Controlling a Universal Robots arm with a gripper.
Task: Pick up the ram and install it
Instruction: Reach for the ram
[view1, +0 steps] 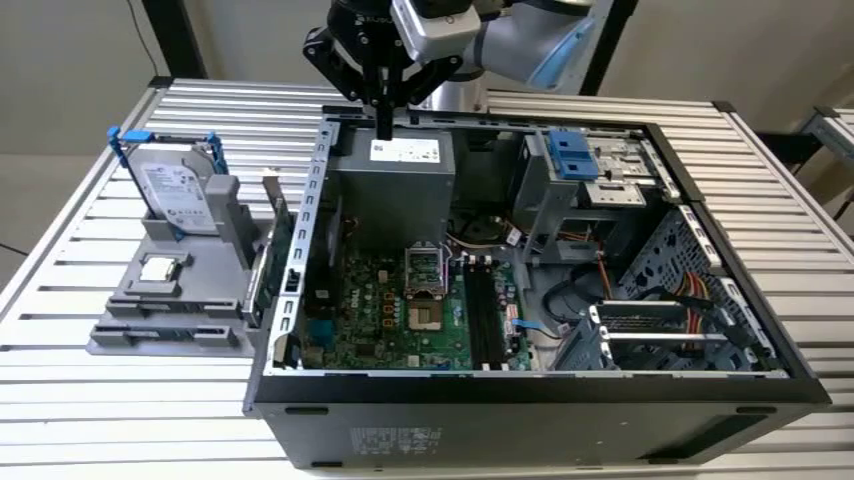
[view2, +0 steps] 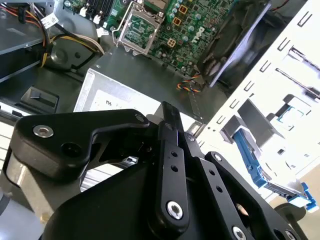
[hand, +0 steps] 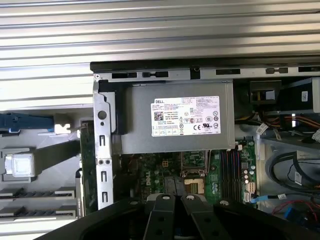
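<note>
The Universal Robots arm (view1: 527, 45) comes in from above the gripper and from the exterior view's right. Its silver-grey tube ends in a light blue joint cap. The wrist (view1: 434, 25) sits directly over the black gripper (view1: 386, 128), which points straight down. Its two fingers (hand: 159, 216) are drawn together with their tips meeting, so in the exterior view they read as a single thin dark bar below the gripper body. On either side of that bar the outer linkage arms (view2: 55, 142) splay outward from the body. In the second wrist view, silver pivot pins show at their joints.
</note>
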